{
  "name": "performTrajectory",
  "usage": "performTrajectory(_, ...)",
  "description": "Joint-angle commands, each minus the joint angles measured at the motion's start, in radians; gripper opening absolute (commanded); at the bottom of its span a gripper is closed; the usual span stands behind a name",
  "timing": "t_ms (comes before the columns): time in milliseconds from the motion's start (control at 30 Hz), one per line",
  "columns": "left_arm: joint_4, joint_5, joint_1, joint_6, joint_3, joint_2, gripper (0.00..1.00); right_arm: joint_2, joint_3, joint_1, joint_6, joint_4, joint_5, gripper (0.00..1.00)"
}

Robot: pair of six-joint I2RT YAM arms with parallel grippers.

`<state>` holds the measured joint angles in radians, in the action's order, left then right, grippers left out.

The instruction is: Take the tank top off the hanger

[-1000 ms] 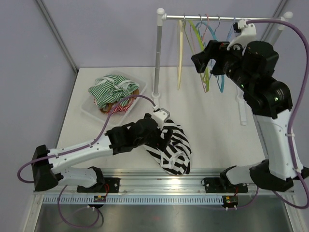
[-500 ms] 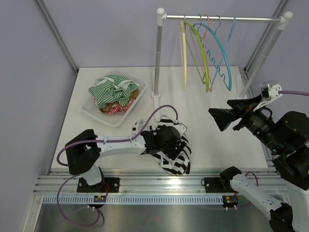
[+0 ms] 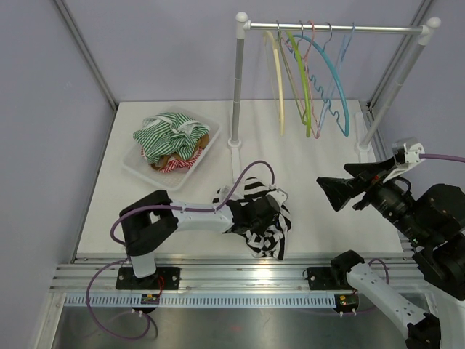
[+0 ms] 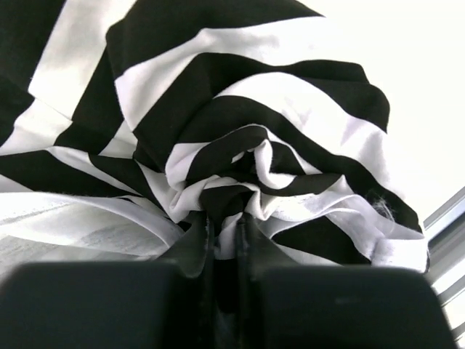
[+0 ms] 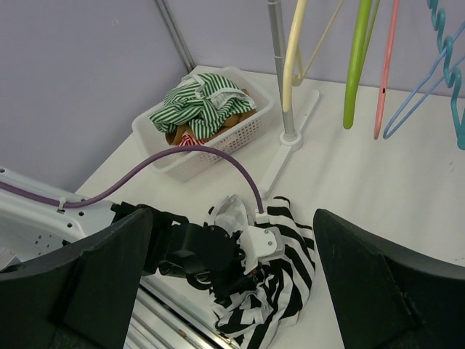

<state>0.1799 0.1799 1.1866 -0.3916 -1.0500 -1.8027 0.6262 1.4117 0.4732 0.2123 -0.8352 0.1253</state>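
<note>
The black-and-white striped tank top (image 3: pixel 275 227) lies bunched on the table near the front edge, off any hanger. My left gripper (image 3: pixel 263 215) is shut on a fold of it. In the left wrist view the fabric (image 4: pixel 240 138) puckers into the closed left gripper (image 4: pixel 227 218). Several bare coloured hangers (image 3: pixel 305 80) hang from the rail (image 3: pixel 363 29) at the back. My right gripper (image 3: pixel 328 189) hovers open and empty at the right, well clear of the rack. Its wrist view looks down past the right gripper (image 5: pixel 232 218) at the tank top (image 5: pixel 290 291).
A white basket (image 3: pixel 138 169) holding green-striped clothes (image 3: pixel 171 134) sits at the back left, also seen as the basket (image 5: pixel 247 127) in the right wrist view. The rack's upright post (image 3: pixel 237 94) stands mid-table on its base. A metal rail runs along the front edge.
My left gripper has closed on the tank top and gathered it into a tighter bunch. The right arm left the rack a second ago and is still moving at the right.
</note>
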Motion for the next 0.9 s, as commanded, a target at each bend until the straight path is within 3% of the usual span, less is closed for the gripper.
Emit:
performTrajectory(0, 0.088, 0.006, 0.005, -0.030, -0.027, 0.025, 0.00, -0.025, -0.003, 0.005, -0.024, 0.027, 0.001, 1.00)
performTrajectory(133, 0.217, 0.153, 0.005, -0.073, -0.053, 0.236, 0.00, -0.059, -0.003, 0.005, -0.033, 0.027, -0.032, 1.00)
performTrajectory(267, 0.427, 0.454, -0.001, -0.160, -0.108, 0.417, 0.00, -0.079, -0.011, 0.005, -0.034, 0.028, -0.042, 0.99)
performTrajectory(400, 0.550, 0.570, -0.057, -0.181, -0.192, 0.546, 0.00, -0.095, -0.017, 0.004, -0.034, 0.033, -0.038, 0.99)
performTrajectory(600, 0.592, 0.491, -0.280, -0.064, -0.359, 0.622, 0.00, -0.117, -0.030, 0.005, -0.034, 0.064, -0.030, 1.00)
performTrajectory(867, 0.650, 0.035, -0.727, 0.034, -0.747, 0.432, 0.00, -0.125, -0.019, 0.005, -0.048, 0.091, 0.000, 1.00)
